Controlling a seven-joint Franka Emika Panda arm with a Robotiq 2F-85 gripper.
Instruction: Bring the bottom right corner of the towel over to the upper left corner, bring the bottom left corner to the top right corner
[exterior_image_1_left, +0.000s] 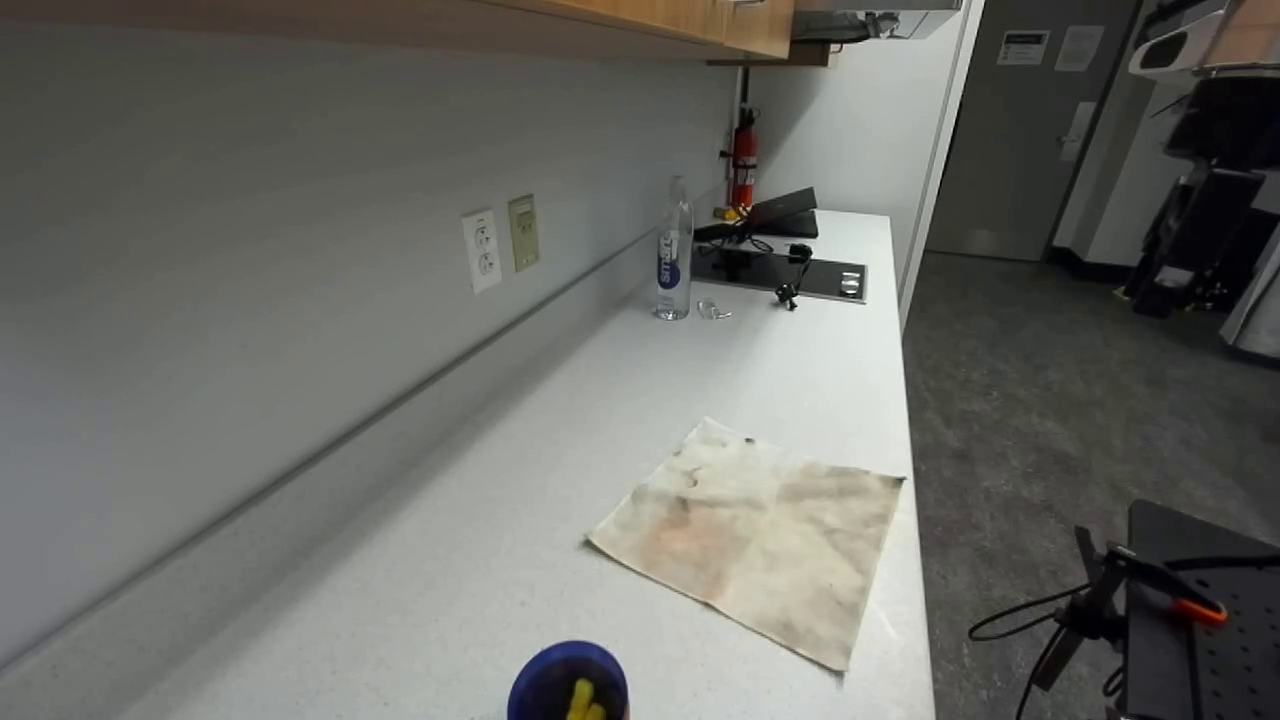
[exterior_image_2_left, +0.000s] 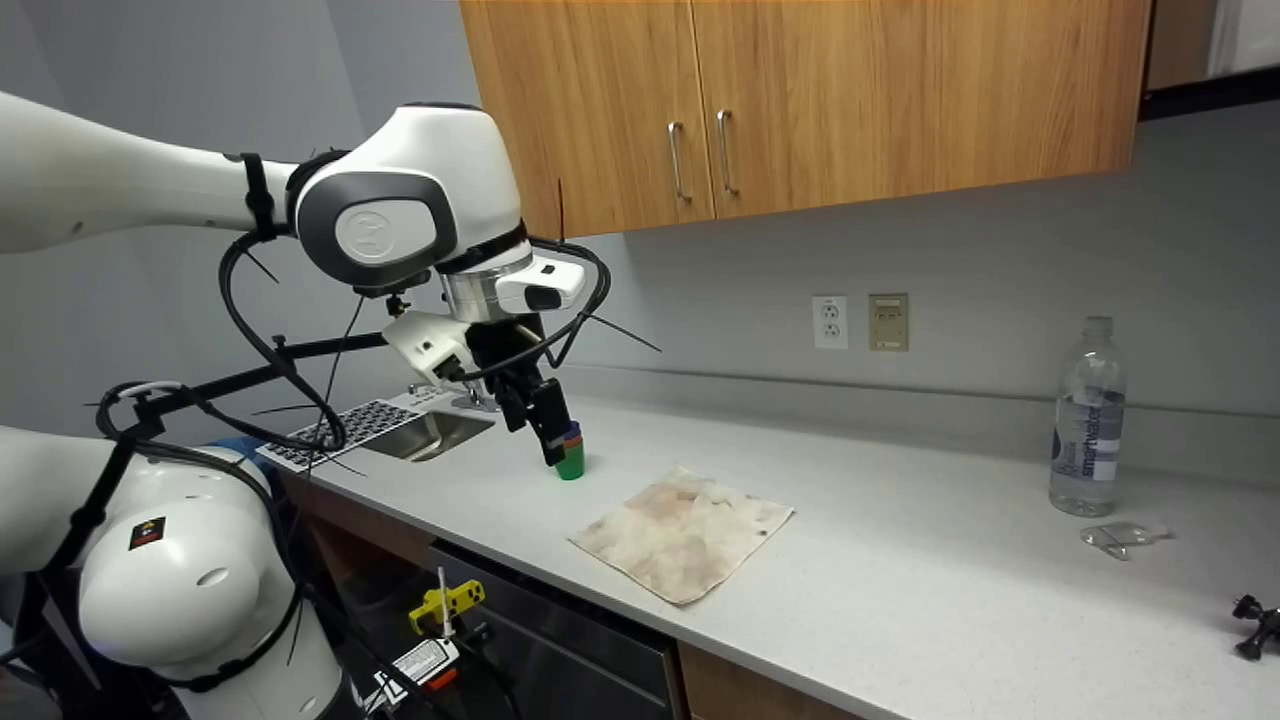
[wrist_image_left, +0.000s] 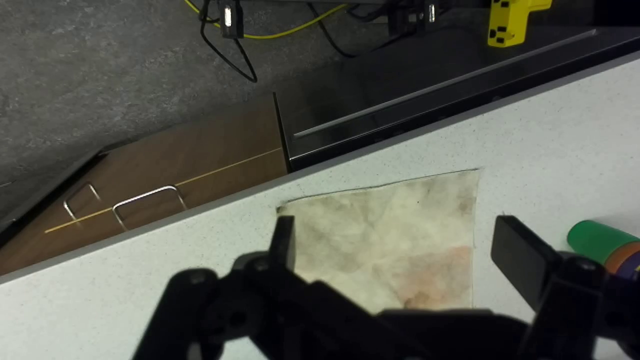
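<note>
My end effector (wrist_image_left: 400, 242) hangs above the tabletop (exterior_image_1_left: 800, 380), fingers (wrist_image_left: 522, 260) spread wide, gripping nothing. The towel (exterior_image_2_left: 685, 540) lies flat and unfolded near the tabletop's front edge; in an exterior view it sits low and to the right of my fingertips, with the cup stack (exterior_image_2_left: 572, 466) partly hidden behind them. The wrist view gives me what matters: the cloth shows between the fingers, so I read my aim as its middle, not a corner. It is roughly square, giving me no long axis to follow, so I judge the diagonals to be the lines to work along. One corner (wrist_image_left: 286, 206) shows just past a fingertip, another (wrist_image_left: 470, 176) up toward the cup stack's side; the remaining pair hides behind the end effector there. No marks tell me which counts as bottom right. I'd expect to shift sideways onto a single corner, then pinch low, since thin cloth could slip away.
</note>
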